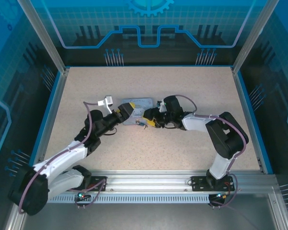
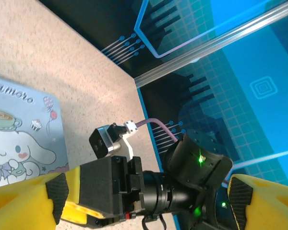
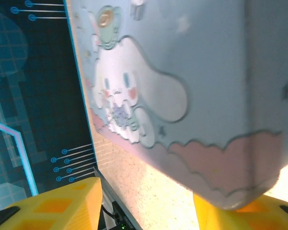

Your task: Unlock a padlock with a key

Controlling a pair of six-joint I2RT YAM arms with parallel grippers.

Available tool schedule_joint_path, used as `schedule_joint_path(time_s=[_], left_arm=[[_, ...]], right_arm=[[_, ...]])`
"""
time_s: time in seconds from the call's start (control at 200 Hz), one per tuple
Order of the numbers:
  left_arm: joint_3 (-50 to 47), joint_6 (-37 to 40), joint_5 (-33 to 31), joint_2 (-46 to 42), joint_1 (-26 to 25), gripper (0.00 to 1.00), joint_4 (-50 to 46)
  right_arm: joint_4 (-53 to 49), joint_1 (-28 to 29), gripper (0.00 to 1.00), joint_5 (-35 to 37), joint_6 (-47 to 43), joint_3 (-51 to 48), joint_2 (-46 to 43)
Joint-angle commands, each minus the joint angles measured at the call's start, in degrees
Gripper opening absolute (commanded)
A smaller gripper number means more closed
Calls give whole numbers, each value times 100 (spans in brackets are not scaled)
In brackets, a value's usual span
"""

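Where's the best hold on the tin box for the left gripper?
Pinch the tin box by its thin left edge, bringing the left gripper in low from the left. It lies flat on the table, so likely only its edge fits between the fingers; the lid looks too broad.

Cursive lettering printed on the lid of the tin box (image 2: pixel 24 143) reads "namoro", its beginning cut off; no other text is legible.

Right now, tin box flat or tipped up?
Flat: the tin box lies printed lid up on the table; left wrist view shows the same.
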Motion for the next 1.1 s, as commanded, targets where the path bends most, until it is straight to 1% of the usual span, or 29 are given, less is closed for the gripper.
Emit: schedule_joint_path(time_s=[0.0,0.12,0.165,0.235,0.315,0.41,0.465,0.645,0.73,0.955,1.096], left_arm=[[228,640,-274,-177,55,99,-1682],[222,557,-239,-86,53,99,-1712],[212,538,-229,-60,51,99,-1719],[212,554,-237,-52,56,99,-1815],[220,619,-263,-65,51,99,-1917],[242,682,-267,-84,75,99,-2005],[247,687,-252,-70,107,99,-2010],[281,687,-227,-50,187,99,-2007],[291,678,-203,-43,203,99,-2011],[399,626,-183,23,209,99,-2126],[533,578,-234,36,218,99,-2303]], right_arm=[[-675,73,53,168,-600,691,398],[-833,75,52,159,-803,1354,916],[-844,77,51,89,-801,1461,1039],[-691,108,50,21,-816,1379,1034],[-673,144,49,108,-1018,1142,885],[-635,143,49,294,-1370,748,615],[-785,153,48,458,-1671,596,484],[-1201,185,48,797,-2470,402,398],[-1305,205,49,928,-2769,420,402],[-1874,414,49,1416,-3991,836,617],[-1893,503,49,1426,-4349,988,816]])
